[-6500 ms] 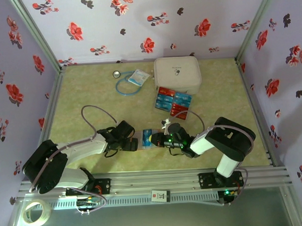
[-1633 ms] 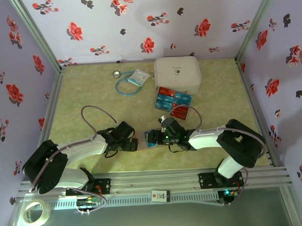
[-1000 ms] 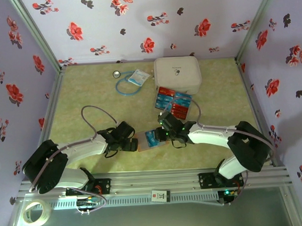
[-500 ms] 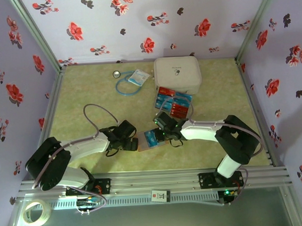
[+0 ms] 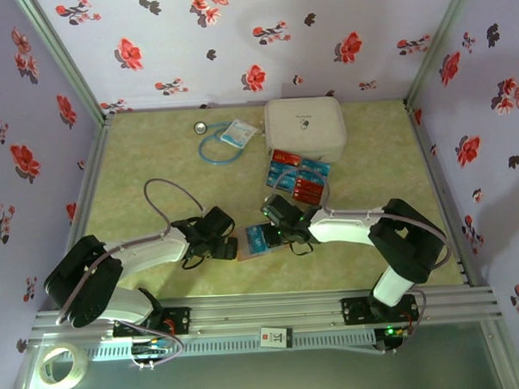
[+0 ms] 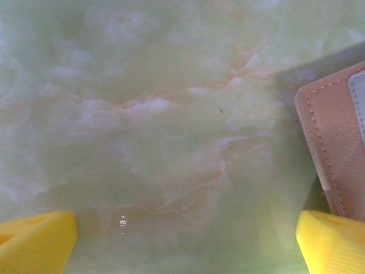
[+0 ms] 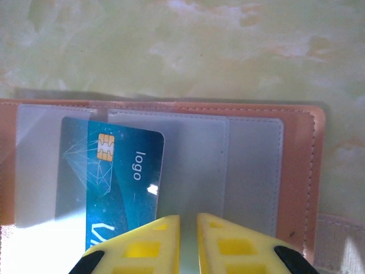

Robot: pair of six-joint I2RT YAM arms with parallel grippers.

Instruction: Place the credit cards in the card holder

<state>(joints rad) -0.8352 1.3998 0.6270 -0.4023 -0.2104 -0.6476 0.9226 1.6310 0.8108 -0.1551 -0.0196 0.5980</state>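
The card holder (image 5: 249, 251) lies open on the table between my two grippers, pinkish-brown with clear sleeves (image 7: 251, 165). A blue credit card (image 7: 122, 182) with a gold chip sits part-way inside a left sleeve, and it is visible from above (image 5: 260, 237). My right gripper (image 7: 188, 240) hovers over the middle sleeve, its yellow fingers shut to a narrow slit with nothing visible between them. Several red and blue credit cards (image 5: 298, 180) lie in a pile farther back. My left gripper (image 6: 182, 245) stands wide open, low over the table, and its right fingertip (image 6: 331, 240) is at the wallet's corner (image 6: 336, 142).
A large white rounded zip case (image 5: 305, 128) stands behind the card pile. A blue cable loop (image 5: 213, 150), a small packet (image 5: 237, 133) and a round metal piece (image 5: 201, 127) lie at the back left. Flowered walls close in the table.
My right gripper has shifted a little left over the open wallet and its jaws have opened slightly. The right elbow has swung outward. The left gripper has stayed put and open.
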